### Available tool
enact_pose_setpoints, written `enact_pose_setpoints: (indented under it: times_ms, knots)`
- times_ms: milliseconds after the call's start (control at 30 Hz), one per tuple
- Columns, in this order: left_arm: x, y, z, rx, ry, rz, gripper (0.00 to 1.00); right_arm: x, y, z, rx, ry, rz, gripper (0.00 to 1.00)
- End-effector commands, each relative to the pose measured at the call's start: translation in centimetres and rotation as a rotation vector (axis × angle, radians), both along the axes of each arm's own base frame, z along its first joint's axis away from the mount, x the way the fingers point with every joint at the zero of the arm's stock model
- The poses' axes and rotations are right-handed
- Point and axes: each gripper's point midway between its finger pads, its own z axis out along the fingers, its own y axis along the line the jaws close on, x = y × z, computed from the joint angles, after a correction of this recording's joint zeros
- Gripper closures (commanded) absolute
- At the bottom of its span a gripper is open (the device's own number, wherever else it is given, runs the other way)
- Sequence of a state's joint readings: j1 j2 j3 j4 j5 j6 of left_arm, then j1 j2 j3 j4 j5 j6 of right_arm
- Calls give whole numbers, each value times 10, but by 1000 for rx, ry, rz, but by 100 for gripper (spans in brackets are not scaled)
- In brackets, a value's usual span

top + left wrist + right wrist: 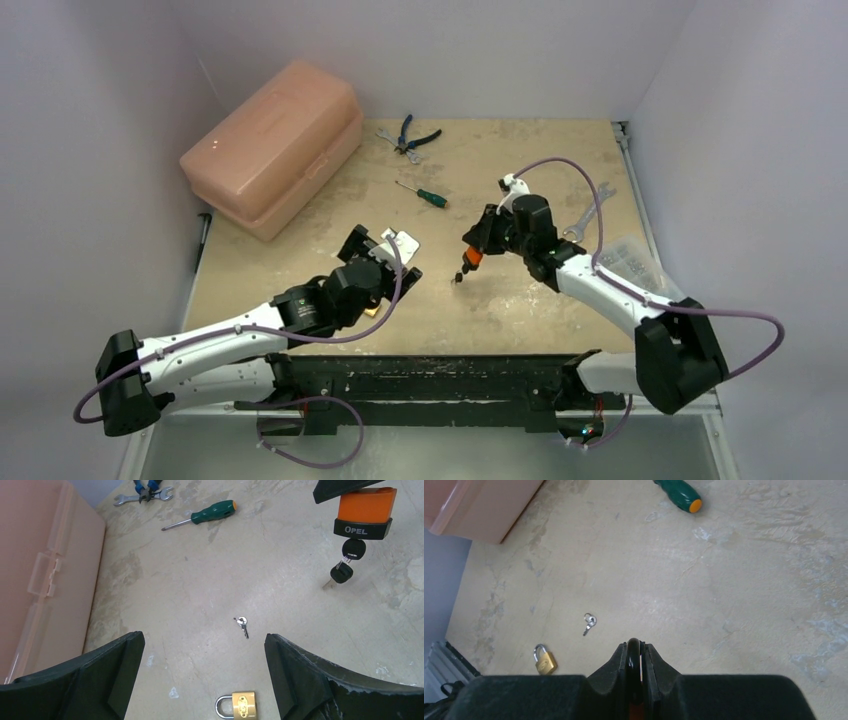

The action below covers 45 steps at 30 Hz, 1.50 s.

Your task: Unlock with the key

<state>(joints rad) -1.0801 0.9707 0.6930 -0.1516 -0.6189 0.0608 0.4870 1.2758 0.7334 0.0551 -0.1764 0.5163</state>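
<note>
My left end effector [202,640] is released, jaws wide, over mid-counter [200,570]. A brass padlock [240,706] and a small key [242,625] lie loose below it. The black key [353,548] is ahead and rightward, hanging straight down from the orange lock [366,511], which the right end effector [636,652] grips by the shackle.

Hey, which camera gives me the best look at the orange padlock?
The left wrist view: the orange padlock shows its body, lettering and dangling keys clearly, held up by the right gripper. The top view shows it small and distant. The right wrist view shows only its shackle pinched between the fingers.
</note>
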Motion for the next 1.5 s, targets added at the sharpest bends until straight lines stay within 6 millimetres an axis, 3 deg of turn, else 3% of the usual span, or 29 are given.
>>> enact_pose_setpoints:
  times_ms: [0, 167, 367, 733, 767, 900, 1033, 1333, 1467]
  knots:
    - [6, 8, 6, 13, -45, 39, 1, 26, 5, 22, 72, -150, 40, 100]
    - [7, 10, 5, 20, -45, 50, 2, 39, -1, 0, 95, -153, 41, 100]
    - [4, 12, 11, -18, -61, 42, 2, 60, -32, -19, 118, -127, -27, 100]
    - [2, 11, 14, -47, -58, 32, 1, 74, -43, -74, 94, -11, -90, 100]
    - [2, 11, 15, -52, -60, 34, 2, 76, -44, -79, 84, 0, -101, 93]
    - [3, 12, 16, -61, -60, 46, 2, 79, -54, -89, 47, 37, -161, 42]
    - [3, 11, 15, -62, -57, 43, 2, 80, -64, -83, 21, 49, -217, 4]
    - [3, 11, 13, -51, -57, 42, 1, 74, -109, -69, -156, 71, -403, 1]
    - [6, 18, 19, -44, -77, 81, 2, 71, -105, -55, -203, 38, -380, 1]
